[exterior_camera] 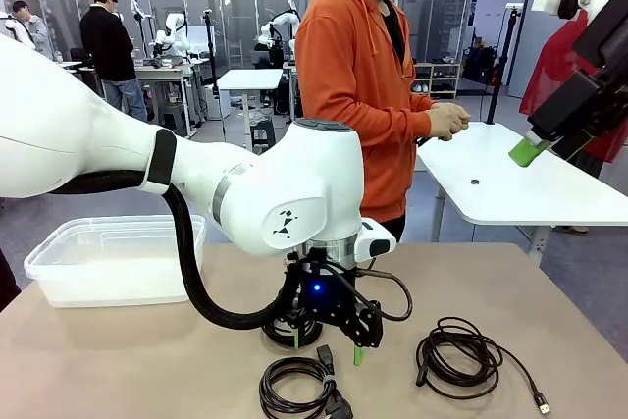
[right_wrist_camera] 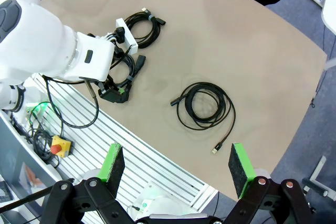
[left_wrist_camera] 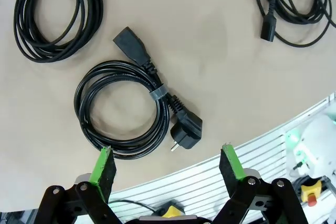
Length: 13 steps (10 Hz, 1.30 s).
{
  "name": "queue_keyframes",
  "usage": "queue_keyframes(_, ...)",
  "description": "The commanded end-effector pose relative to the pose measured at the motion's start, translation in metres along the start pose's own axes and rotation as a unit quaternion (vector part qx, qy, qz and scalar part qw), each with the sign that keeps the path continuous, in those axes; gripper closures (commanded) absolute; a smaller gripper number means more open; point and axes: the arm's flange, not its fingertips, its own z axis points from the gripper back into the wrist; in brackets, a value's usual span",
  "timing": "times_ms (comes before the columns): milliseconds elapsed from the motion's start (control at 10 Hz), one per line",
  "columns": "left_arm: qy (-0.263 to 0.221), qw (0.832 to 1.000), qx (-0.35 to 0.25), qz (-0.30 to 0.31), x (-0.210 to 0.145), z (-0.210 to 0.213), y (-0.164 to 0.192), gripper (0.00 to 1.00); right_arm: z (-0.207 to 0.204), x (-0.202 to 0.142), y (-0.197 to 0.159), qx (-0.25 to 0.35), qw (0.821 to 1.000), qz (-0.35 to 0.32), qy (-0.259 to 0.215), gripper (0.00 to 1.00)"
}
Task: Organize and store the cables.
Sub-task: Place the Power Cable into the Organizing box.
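Left gripper [left_wrist_camera: 167, 155]: jaws spread, empty, hovering over black banded power-cord coil [left_wrist_camera: 157, 93]. Second black coil [left_wrist_camera: 90, 17] beyond, third black coil [left_wrist_camera: 269, 24] farther aside. Right gripper [right_wrist_camera: 176, 150]: raised, spread, empty. Clear plastic bin [exterior_camera: 108, 287] apparently empty; storing seemingly all left.

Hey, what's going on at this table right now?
The left gripper hovers with open jaws over a coiled power cable close to the near edge of the table. Two more coiled cables lie nearby. The right gripper hangs high, open and empty. The clear bin holds no cable yet; a person stands at the far side.
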Motion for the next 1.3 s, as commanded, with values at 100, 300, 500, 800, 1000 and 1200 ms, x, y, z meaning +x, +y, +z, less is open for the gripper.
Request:
queue_keyframes(100, 0.013, 0.998, 0.021, 0.059, 0.004, -0.006, -0.008, 0.00, -0.001, 0.002, -0.001, 0.004, 1.000, 0.001, -0.005, 0.00)
queue_keyframes(300, 0.004, 0.991, 0.013, 0.132, 0.002, -0.011, -0.018, 0.00, -0.001, 0.002, -0.001, 0.004, 1.000, 0.001, -0.005, 0.00)
queue_keyframes(500, 0.023, 0.973, 0.043, 0.224, 0.010, -0.025, -0.022, 0.00, -0.001, 0.002, -0.001, 0.004, 1.000, 0.001, -0.005, 0.00)
queue_keyframes(800, 0.011, 0.961, 0.033, 0.274, 0.016, -0.047, -0.012, 0.00, -0.001, 0.002, -0.001, 0.004, 1.000, 0.001, -0.005, 0.00)
queue_keyframes(1000, -0.001, 0.954, 0.035, 0.297, 0.019, -0.057, -0.006, 0.00, -0.001, 0.002, -0.001, 0.004, 1.000, 0.001, -0.005, 0.00)
queue_keyframes(1200, 0.007, 0.958, 0.033, 0.284, 0.024, -0.071, -0.003, 0.00, -0.001, 0.002, -0.001, 0.004, 1.000, 0.001, -0.005, 0.00)
